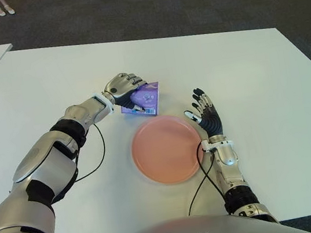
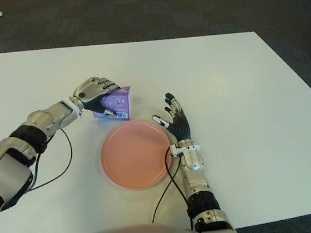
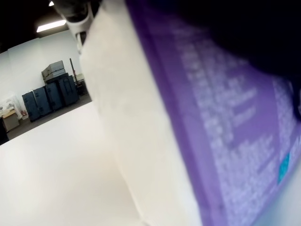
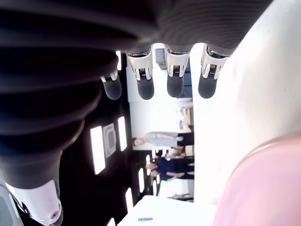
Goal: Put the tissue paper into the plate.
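the left hand (image 1: pixel 121 87) clasped the tissue pack (image 1: pixel 144 99) just beyond the plate's (image 1: pixel 166 150) far rim; the right hand (image 1: pixel 207 114) showed beside the plate, fingers spread, empty

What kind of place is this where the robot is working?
Probably a lab or demo hall. A wide white table stands on dark carpet, dark equipment cases are stacked by a far wall, and people stand in the background.
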`<state>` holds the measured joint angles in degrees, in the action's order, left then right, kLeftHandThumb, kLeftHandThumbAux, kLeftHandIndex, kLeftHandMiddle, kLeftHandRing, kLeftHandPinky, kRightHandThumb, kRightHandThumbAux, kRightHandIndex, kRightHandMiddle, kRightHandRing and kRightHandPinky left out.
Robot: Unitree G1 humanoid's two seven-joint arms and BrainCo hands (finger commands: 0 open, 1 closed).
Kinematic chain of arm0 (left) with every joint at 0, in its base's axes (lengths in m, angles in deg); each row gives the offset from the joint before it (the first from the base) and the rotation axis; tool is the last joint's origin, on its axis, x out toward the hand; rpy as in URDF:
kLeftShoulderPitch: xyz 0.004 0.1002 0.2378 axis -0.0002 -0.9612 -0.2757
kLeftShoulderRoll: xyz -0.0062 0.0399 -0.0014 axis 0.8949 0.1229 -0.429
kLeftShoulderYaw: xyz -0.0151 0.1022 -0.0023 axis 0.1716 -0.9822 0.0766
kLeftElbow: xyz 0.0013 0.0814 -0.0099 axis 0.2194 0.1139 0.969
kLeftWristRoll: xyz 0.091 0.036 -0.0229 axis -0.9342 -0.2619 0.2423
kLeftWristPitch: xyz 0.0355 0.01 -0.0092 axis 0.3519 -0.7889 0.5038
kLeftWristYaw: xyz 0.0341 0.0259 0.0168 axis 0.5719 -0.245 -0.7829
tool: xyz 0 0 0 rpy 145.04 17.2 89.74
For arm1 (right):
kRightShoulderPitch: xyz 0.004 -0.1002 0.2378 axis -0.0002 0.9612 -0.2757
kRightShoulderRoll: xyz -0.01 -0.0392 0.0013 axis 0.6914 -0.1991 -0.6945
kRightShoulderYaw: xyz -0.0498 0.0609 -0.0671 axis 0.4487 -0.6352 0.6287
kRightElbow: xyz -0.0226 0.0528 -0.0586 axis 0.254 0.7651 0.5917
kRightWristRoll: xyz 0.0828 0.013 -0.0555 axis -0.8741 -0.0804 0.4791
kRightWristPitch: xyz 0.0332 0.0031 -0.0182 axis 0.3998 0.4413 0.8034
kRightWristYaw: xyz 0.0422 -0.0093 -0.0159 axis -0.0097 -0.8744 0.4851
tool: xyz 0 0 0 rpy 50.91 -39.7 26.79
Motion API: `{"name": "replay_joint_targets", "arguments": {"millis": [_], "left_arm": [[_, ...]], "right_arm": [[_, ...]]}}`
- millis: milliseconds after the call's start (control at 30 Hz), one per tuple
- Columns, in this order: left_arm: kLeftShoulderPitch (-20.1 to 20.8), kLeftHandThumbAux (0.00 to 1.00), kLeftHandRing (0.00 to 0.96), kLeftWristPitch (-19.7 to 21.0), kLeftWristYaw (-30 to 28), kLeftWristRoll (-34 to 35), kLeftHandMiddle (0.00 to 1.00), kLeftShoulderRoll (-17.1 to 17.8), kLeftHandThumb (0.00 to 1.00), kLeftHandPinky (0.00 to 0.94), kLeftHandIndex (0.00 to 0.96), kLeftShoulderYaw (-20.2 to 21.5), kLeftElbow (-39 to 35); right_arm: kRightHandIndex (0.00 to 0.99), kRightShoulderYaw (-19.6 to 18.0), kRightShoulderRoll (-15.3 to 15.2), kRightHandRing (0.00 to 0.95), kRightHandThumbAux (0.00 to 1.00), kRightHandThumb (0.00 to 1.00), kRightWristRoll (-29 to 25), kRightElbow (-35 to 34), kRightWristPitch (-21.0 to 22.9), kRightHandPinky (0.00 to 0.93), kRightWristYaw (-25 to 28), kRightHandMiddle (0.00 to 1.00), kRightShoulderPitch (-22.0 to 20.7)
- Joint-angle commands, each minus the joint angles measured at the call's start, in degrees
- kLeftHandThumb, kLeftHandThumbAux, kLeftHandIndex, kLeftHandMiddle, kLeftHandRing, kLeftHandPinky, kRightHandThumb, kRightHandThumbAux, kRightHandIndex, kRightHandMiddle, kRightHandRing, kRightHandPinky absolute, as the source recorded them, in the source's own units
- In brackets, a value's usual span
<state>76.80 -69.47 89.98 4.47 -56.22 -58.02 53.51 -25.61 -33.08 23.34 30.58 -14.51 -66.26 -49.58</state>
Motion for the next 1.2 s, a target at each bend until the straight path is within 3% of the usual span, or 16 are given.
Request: {"name": "replay_joint_targets", "arguments": {"millis": [33,167,367,1200], "left_arm": [[-2.3,0.586,0.641,-3.88,-1.55,0.98,0.621,-0.63,0.725,0.685,0.397,-0.09,1.94],[-2.23,0.666,0.751,-5.36,-2.22,1.94,0.737,-0.89,0.742,0.779,0.434,0.25,2.31],[-1.87,0.688,0.821,-5.7,-3.88,3.03,0.813,-1.26,0.751,0.819,0.444,0.68,2.96],[-1.78,0.692,0.836,-5.77,-3.78,4.4,0.844,-2.37,0.756,0.794,0.445,1.44,5.36]], "right_arm": [[0.02,-0.05,1.28,0.003,0.698,0.121,-1.11,3.21,1.27,0.032,-0.4,0.014,4.97],[0.021,-0.02,1.21,0.003,0.695,0.117,-1.04,3.21,1.32,0.031,-0.42,0.015,4.96],[0.017,0.09,1.13,0.001,0.692,0.109,-0.78,2.94,1.51,0.024,-0.68,0.014,4.97],[0.002,0.2,1.47,0.004,0.693,0.115,-0.76,3.54,-0.82,0.014,-1.91,0.02,5.05]]}}
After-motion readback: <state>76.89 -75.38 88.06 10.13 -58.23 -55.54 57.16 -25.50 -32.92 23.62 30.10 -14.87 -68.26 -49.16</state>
